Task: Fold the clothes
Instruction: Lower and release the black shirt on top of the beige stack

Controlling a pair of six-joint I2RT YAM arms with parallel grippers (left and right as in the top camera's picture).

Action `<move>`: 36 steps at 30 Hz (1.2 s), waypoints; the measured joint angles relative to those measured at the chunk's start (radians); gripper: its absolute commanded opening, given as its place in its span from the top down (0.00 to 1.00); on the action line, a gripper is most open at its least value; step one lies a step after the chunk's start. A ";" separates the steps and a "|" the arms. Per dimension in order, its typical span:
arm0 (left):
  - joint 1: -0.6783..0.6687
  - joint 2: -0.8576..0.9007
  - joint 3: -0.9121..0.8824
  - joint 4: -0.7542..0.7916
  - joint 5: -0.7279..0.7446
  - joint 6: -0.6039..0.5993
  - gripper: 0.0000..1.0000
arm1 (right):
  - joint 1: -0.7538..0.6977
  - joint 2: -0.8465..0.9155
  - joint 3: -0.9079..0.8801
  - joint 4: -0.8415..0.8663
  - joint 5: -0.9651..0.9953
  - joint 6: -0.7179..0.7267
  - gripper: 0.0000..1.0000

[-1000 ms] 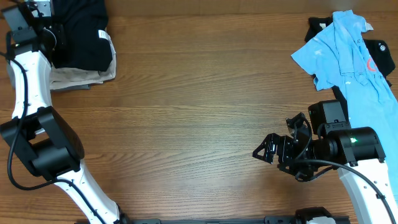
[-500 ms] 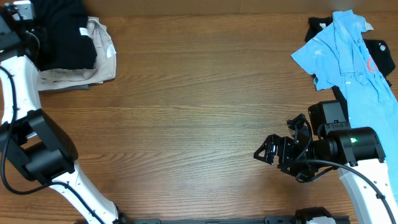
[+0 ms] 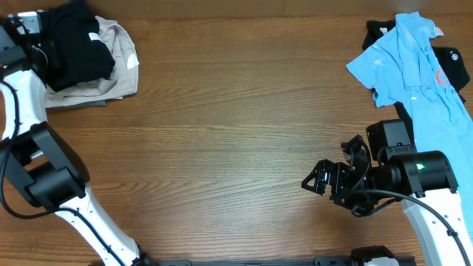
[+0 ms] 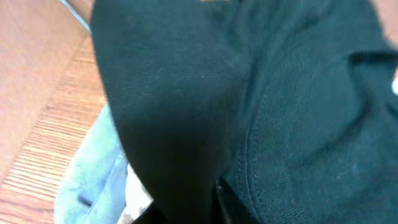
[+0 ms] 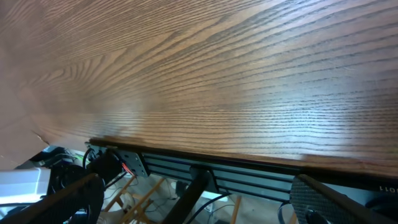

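- The shirt (image 3: 74, 44), black, lies bunched in the table's (image 3: 236, 111) far left corner, on top of a beige garment (image 3: 114, 63). Its white neck label (image 3: 94, 35) faces up.
- The polo (image 3: 410, 63), light blue, is spread loosely in the far right corner over a dark garment (image 3: 452, 68), well apart from the shirt.
- Handling, as a judgement: all of it is soft, light, limp cloth that will sag and crease and slides easily on smooth wood. It is not fragile. A pinch on a single layer at a hem, shoulder seam or collar should hold best, while a grab into the heap risks lifting the garment underneath too.
- The left gripper (image 3: 43, 46) is at the shirt. Its wrist view is filled with black cloth, so it cannot be told whether the jaws are parted or clamped on fabric.
- The right gripper (image 3: 316, 179) hangs with its jaws spread wide and empty over bare wood at the near right, touching nothing.
- Count: at least five garments in two piles (one black shirt, one beige, one grey-blue under the beige, one blue polo, one dark piece) and two grippers.
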 measured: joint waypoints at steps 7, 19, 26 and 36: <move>0.000 0.016 0.000 -0.004 -0.011 0.009 0.22 | 0.000 0.000 0.000 0.000 0.000 0.011 0.00; -0.002 -0.055 0.000 -0.054 -0.011 -0.077 0.00 | 0.000 0.000 0.000 0.000 0.006 0.023 0.00; -0.018 -0.215 0.015 -0.052 0.063 -0.211 0.54 | 0.000 0.000 0.000 0.000 0.032 0.021 0.00; -0.093 -0.151 0.030 -0.079 0.087 -0.275 0.96 | 0.000 0.000 0.000 -0.018 0.044 0.022 0.00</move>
